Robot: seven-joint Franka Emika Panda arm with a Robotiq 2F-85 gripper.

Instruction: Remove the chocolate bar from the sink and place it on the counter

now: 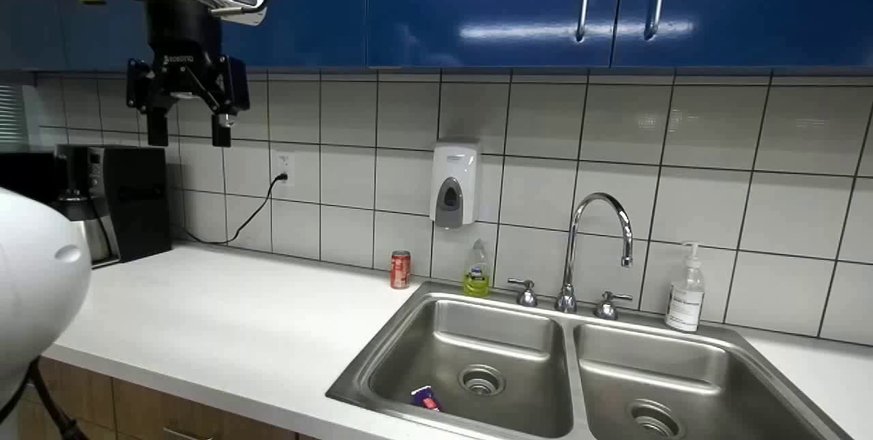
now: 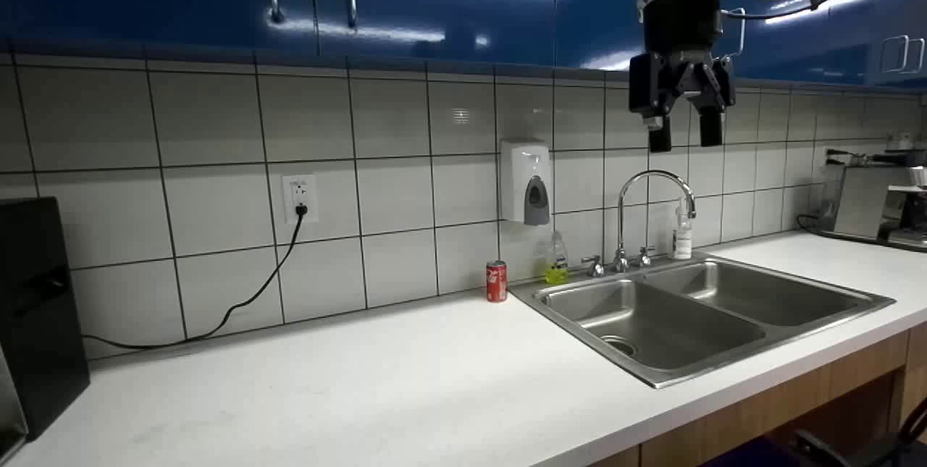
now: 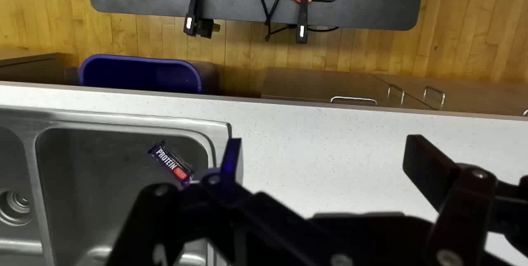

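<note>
The chocolate bar, a small purple wrapper with a red patch, lies in a basin of the steel sink, near the basin's front corner. It shows in an exterior view (image 1: 427,399) and in the wrist view (image 3: 170,162); in an exterior view the sink (image 2: 590,337) hides it behind its wall. The sink rim also shows in the wrist view (image 3: 123,122). The off-white counter (image 1: 225,317) runs beside the sink. My gripper (image 1: 189,138) is open and empty, high above the counter, apart from the bar. In the wrist view the gripper (image 3: 324,146) has counter between its fingers, with the bar to their left.
A small red can (image 1: 400,269) and a green soap bottle (image 1: 477,275) stand at the back by the sink. A curved faucet (image 1: 570,256) and a pump bottle (image 1: 685,297) rise behind the basins. A wall dispenser (image 1: 455,184) and blue cabinets (image 1: 477,10) are above.
</note>
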